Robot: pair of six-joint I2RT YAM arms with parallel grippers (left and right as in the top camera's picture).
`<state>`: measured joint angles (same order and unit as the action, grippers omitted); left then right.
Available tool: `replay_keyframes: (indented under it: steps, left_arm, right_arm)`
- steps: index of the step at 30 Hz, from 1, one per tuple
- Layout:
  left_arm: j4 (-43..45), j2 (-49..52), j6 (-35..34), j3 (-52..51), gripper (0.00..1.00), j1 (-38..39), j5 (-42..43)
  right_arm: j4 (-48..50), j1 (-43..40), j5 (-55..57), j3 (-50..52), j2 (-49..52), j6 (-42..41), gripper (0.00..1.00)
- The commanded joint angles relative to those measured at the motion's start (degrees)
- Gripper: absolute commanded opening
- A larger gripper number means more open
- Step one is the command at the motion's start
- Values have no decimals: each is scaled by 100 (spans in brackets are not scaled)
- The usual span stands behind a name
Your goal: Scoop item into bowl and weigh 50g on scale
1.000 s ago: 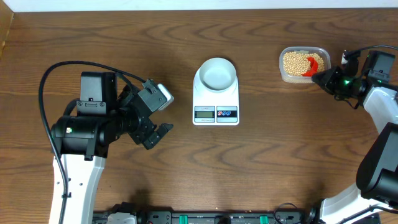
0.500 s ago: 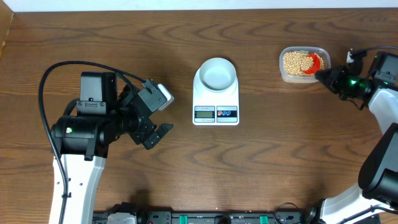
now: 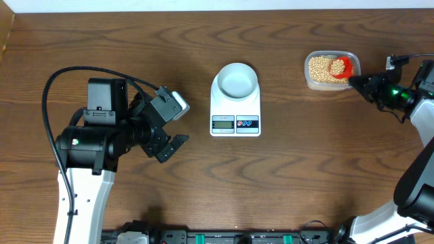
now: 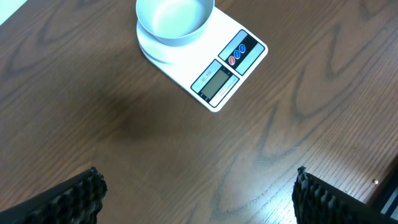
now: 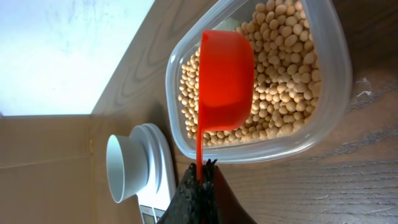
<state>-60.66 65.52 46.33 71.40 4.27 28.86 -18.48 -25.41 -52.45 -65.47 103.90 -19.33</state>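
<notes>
The pale blue-white bowl (image 3: 237, 80) stands empty on the white scale (image 3: 235, 103) at the table's middle; both also show in the left wrist view, bowl (image 4: 175, 18) on scale (image 4: 230, 70). Tan-yellow beans (image 3: 319, 68) fill a clear plastic tub (image 3: 331, 84) at the far right. My right gripper (image 3: 358, 83) is shut on the handle of a red scoop (image 5: 225, 81), whose cup sits tilted over the beans (image 5: 280, 93) inside the tub (image 5: 329, 106). My left gripper (image 4: 199, 196) is open and empty above bare table, left of the scale.
The table's far edge meets a white wall behind the tub. The left arm's black body (image 3: 102, 135) and its cable take up the left side. A black rail (image 3: 230, 237) runs along the front edge.
My right gripper has drawn back to the right, and the red scoop has moved with it toward the tub's right end. The left arm has not moved.
</notes>
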Motion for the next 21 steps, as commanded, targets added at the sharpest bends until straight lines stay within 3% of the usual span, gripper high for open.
replay_keyframes:
  steps: [1, 21]
  left_arm:
    - [-15, -42, -52, 122, 98, -24, 114]
    - [-15, -42, -52, 122, 98, -24, 114]
  right_arm:
    - [-17, -98, -374, -9, 70, -33, 1]
    - [-13, -199, -796, -9, 70, -33, 1]
